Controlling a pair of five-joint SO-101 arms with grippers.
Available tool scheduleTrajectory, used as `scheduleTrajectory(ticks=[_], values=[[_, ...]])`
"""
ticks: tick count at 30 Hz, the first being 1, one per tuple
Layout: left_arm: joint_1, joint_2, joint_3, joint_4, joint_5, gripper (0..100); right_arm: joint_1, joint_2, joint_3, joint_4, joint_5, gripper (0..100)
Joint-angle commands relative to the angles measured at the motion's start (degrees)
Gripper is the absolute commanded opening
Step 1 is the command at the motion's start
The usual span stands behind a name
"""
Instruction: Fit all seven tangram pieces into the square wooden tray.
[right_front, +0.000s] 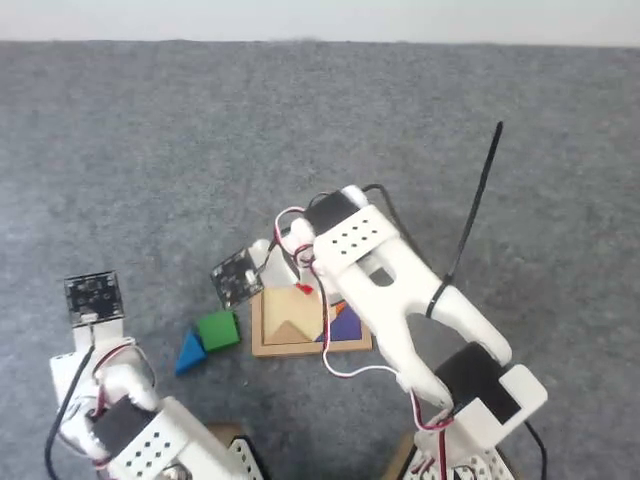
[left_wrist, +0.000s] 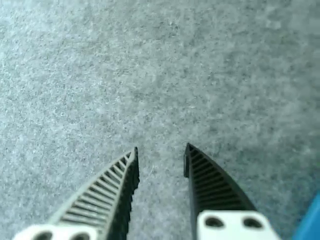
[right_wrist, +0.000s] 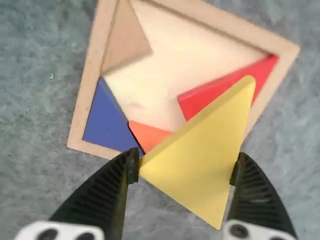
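The square wooden tray (right_wrist: 96, 50) is a shallow frame of pale wood with a lighter floor, much of it bare in the middle. Four pieces lie flat inside it: a tan triangle (right_wrist: 125, 40) in one corner, a blue triangle (right_wrist: 107, 122) against the same side of the rim in the next corner, a small orange piece (right_wrist: 150, 135) touching the blue one, and a red piece (right_wrist: 220, 90) along the opposite side. A large yellow triangle (right_wrist: 200, 160), smooth and matte, sits across the tray's edge by the orange and red pieces and hides part of both; whether it touches them cannot be told. The right gripper (right_wrist: 185, 162) grasps it, one ribbed black finger on each of two opposite edges. Outside the tray, just beside its side toward the left arm, lie a green block (right_front: 218, 330) and a blue wedge (right_front: 188, 352), touching each other. Farther from the tray, the left gripper (left_wrist: 160, 160) hangs with its jaws parted and nothing between them, over the grey carpet (left_wrist: 150, 65).
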Motion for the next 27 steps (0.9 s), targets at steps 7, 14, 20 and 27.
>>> scheduleTrajectory(ticks=[7,14,20,27], values=[[-0.88,-1.05,-0.48,-0.18,-0.35,15,-4.44,2.95,-0.62,-0.57,14.15,21.9],[-0.88,-1.05,-0.48,-0.09,-0.35,15,-7.25,7.96,-1.76,-0.4,22.51,21.9],[-0.79,-1.05,-0.48,-0.09,-0.35,15,-9.1,8.04,-4.84,-0.4,26.46,21.9],[-0.79,-1.05,-0.48,-0.09,-0.35,15,-9.19,8.04,-5.27,-0.4,33.58,21.6]])
